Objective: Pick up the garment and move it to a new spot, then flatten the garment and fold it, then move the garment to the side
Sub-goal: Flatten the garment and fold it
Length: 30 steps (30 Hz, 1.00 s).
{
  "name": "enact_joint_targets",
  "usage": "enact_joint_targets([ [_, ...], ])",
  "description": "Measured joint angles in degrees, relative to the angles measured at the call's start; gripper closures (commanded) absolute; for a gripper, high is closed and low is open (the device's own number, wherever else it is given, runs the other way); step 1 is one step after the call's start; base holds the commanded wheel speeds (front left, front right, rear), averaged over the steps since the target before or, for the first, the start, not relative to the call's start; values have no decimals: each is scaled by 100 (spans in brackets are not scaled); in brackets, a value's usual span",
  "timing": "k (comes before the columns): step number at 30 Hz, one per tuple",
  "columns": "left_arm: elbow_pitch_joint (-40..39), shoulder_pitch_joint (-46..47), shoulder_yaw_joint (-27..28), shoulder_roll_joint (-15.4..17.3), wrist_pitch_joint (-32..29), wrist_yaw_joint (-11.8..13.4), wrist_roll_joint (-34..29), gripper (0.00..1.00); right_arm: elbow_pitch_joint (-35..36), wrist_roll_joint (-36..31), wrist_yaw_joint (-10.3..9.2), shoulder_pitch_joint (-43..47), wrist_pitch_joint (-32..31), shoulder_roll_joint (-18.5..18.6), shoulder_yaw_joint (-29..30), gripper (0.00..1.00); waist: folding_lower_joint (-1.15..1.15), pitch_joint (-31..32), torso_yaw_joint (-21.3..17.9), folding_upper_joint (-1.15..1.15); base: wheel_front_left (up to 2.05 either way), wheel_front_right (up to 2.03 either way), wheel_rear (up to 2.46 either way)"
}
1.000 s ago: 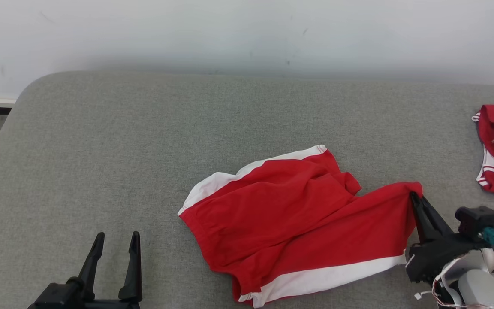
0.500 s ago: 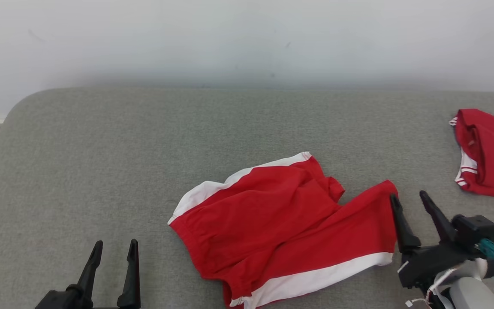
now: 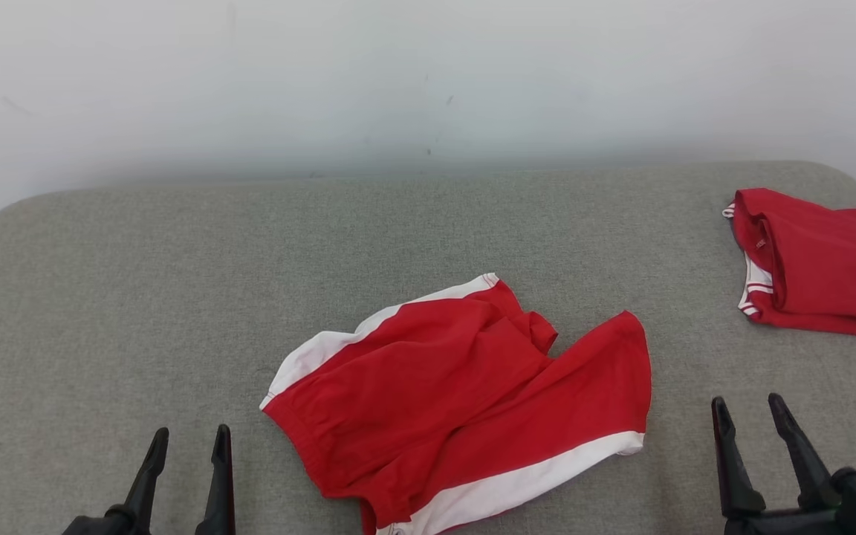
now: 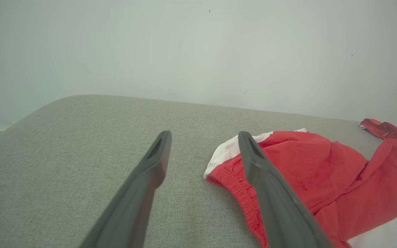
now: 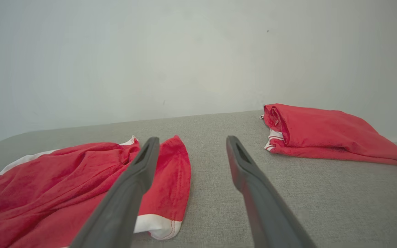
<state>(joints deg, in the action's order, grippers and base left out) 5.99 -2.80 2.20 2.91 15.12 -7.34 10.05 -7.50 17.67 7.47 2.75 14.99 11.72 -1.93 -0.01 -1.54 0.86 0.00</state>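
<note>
Garment [image 3: 458,394] is a pair of red shorts with white bands. It lies low in the middle of the head view, on the soft grey counter [image 3: 175,297]. It is bumpy and not flat, and one part is bent over near its top edge. I think it sits in the middle so both claws can reach it for smoothing and folding.

A folded red cloth [image 3: 822,267] sits at the right edge of the picture, well apart from the garment. I think it is kept there, out of the way.

The left claw [image 3: 190,438] is at the lower left and the right claw [image 3: 747,416] is at the lower right. Both are wide open and hold nothing. That looks like getting ready to grab.

The garment lies between the two claws, a little higher in the picture. Each claw is near one side of it, and neither touches it. In the left wrist view the stretchy waist edge shows behind one finger. In the right wrist view a white-edged leg end lies just beside the left finger.
</note>
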Motion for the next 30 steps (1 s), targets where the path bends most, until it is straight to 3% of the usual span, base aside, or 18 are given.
enact_joint_targets([
  [13,-40,-3,-81,7,0,-15,-147,0,-70,-181,0,151,0,-33,-77,0,1,-22,68,0,0,0,0],
  [23,101,-248,-1891,393,0,-16,-32,0,-1128,-122,0,-360,0,178,-341,0,1,-221,123,0,0,0,0],
  [30,586,-71,-2611,436,0,-16,202,0,-1918,-2,0,-946,0,126,-577,0,1,-494,91,0,0,0,0],
])
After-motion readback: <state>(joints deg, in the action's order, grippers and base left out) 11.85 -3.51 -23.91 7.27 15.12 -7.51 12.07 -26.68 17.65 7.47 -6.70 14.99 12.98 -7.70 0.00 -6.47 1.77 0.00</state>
